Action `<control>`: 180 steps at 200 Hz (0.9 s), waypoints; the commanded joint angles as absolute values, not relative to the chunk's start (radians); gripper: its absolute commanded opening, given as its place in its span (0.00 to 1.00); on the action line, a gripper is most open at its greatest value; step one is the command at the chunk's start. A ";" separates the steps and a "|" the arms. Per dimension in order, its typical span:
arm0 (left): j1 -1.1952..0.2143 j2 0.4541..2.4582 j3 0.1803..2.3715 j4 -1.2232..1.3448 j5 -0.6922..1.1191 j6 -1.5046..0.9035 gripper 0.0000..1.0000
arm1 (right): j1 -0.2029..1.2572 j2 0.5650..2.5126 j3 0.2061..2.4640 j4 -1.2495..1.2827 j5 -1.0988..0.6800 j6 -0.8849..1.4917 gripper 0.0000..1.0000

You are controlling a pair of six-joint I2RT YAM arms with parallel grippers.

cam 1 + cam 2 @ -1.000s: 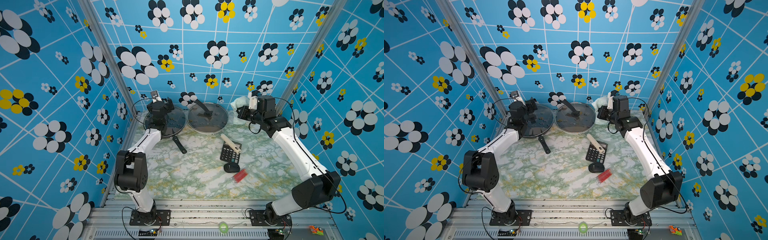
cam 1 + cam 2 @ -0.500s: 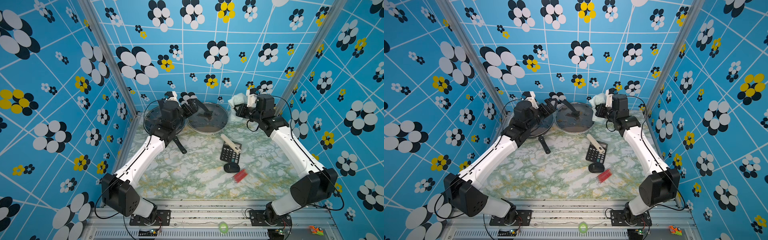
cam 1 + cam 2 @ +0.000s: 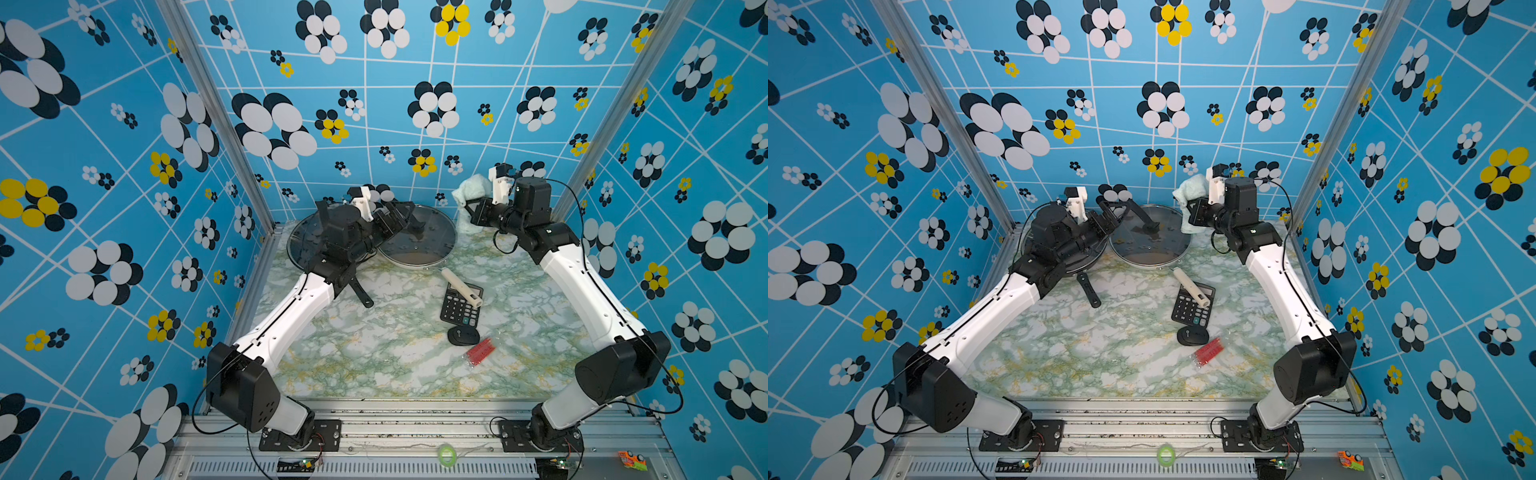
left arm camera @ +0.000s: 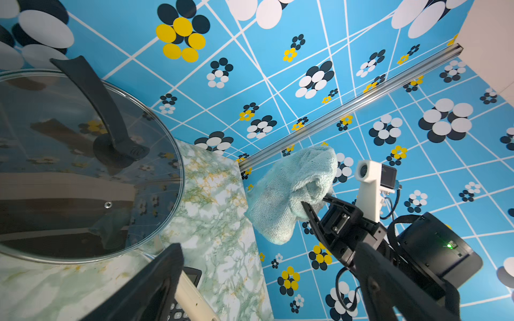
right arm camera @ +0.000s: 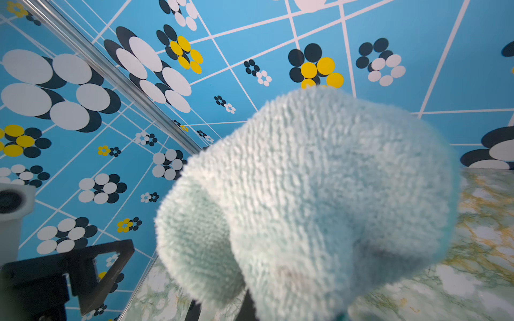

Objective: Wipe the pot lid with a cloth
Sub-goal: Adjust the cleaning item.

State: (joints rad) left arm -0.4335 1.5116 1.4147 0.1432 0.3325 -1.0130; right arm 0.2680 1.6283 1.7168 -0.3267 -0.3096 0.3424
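Upper centre-right, right gripper (image 3: 468, 209) pinches the cloth (image 3: 469, 188); left gripper (image 3: 401, 216), jaws wide, seemingly over the lid (image 3: 419, 254).

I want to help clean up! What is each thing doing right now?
pot lid: sitting on a pan, handle up, brown smears on the glass.
cloth: bunched up, hanging from the right claw.
right claw: shut on the cloth.
left claw: open, empty, beside the lid's handle.
calculator: lying keys up, with a cream tube across it.
red packet: lying flat, nothing touching it.
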 commanded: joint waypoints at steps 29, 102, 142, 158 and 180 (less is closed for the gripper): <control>-0.335 1.652 1.616 0.035 0.709 -1.233 0.99 | 0.290 1.700 1.813 -0.386 -0.489 0.185 0.01; -0.344 1.725 1.578 0.210 0.852 -1.575 0.99 | 0.434 1.809 1.923 -0.430 -0.558 0.046 0.07; -0.353 1.706 1.538 0.154 0.845 -1.605 0.99 | 0.473 1.832 1.956 -0.401 -0.597 0.048 0.09; -0.357 1.693 1.527 0.108 0.841 -1.603 0.99 | 0.483 1.838 1.967 -0.392 -0.604 0.046 0.09; -0.359 1.674 1.503 0.052 0.839 -1.607 0.99 | 0.487 1.840 1.970 -0.382 -0.607 0.038 0.10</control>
